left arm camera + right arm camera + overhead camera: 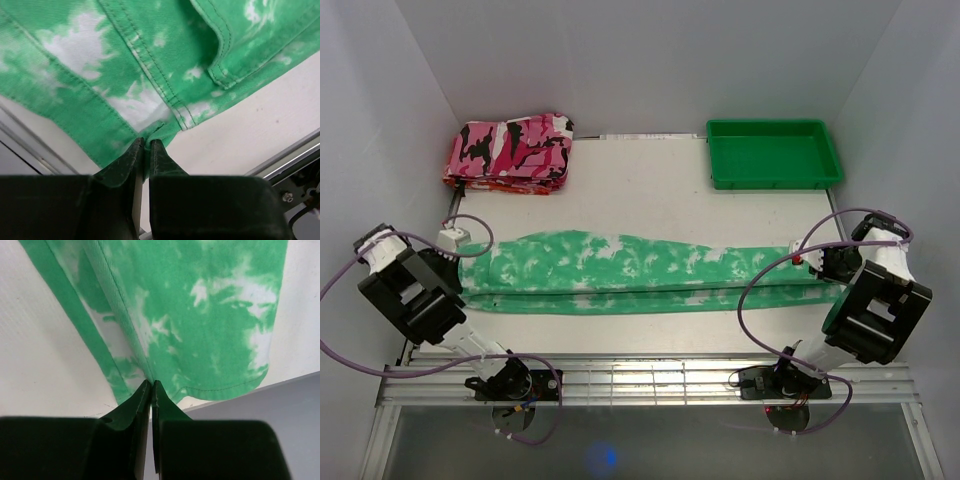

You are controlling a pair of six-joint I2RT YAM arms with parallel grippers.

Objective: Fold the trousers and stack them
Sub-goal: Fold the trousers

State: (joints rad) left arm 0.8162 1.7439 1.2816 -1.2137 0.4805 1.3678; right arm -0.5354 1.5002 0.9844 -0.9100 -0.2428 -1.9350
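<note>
The green tie-dye trousers (640, 272) lie stretched flat across the table from left to right, the legs laid one on the other. My left gripper (455, 262) is shut on the trousers' left end; the left wrist view shows its jaws (145, 145) pinching the cloth edge (125, 100) near a seam. My right gripper (817, 262) is shut on the right end; the right wrist view shows its jaws (151, 386) pinching the leg cuff (200, 315).
A folded pink, black and white camouflage cloth (510, 150) lies at the back left. A green plastic tray (773, 153) stands at the back right. White walls close in both sides. A metal rail (650, 380) runs along the near edge.
</note>
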